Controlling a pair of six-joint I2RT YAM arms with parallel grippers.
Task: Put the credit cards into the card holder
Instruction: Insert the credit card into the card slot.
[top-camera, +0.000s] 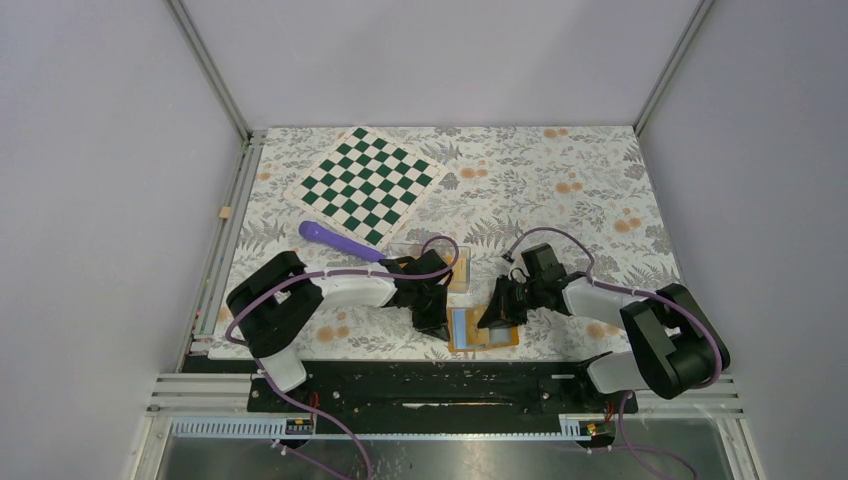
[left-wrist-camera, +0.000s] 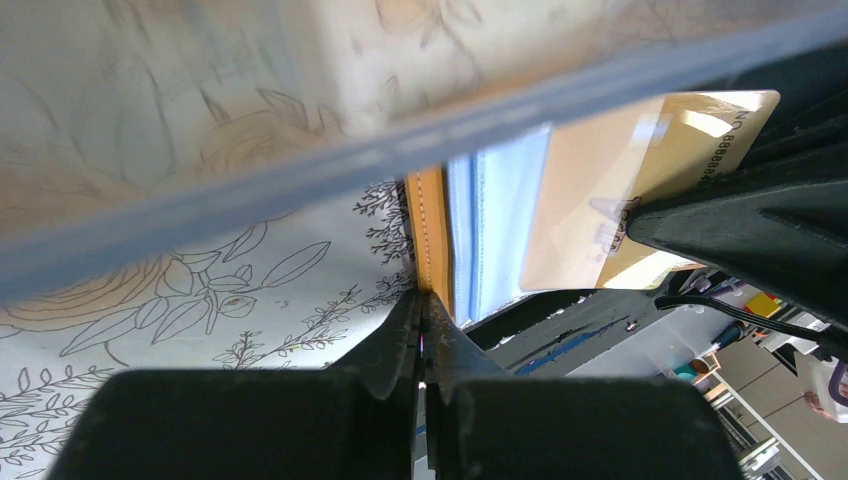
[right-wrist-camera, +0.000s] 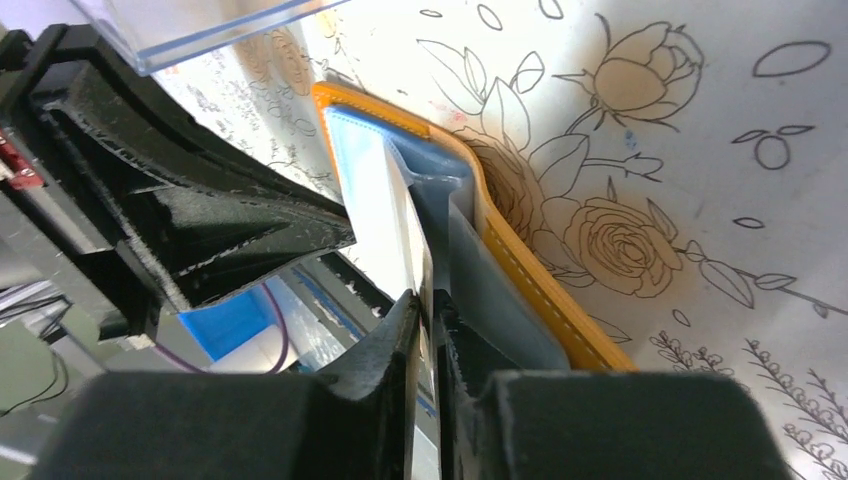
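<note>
Card holder (top-camera: 475, 335) lies open at the table's 6 o'clock, near the front edge, between both claws. Left gripper (left-wrist-camera: 423, 320) is clenched on its orange rim at the holder's 9 o'clock side, pinning it. Right gripper (right-wrist-camera: 428, 310) pinches a tan credit card (left-wrist-camera: 600, 190) from about 2 o'clock, card edge at the light-blue pocket. Step looks like insertion. To do it well: line the card up with the slot, slide it slowly, hold the rim down, release only once seated. Mind the clear tray (right-wrist-camera: 200, 25) at 12 o'clock.
</note>
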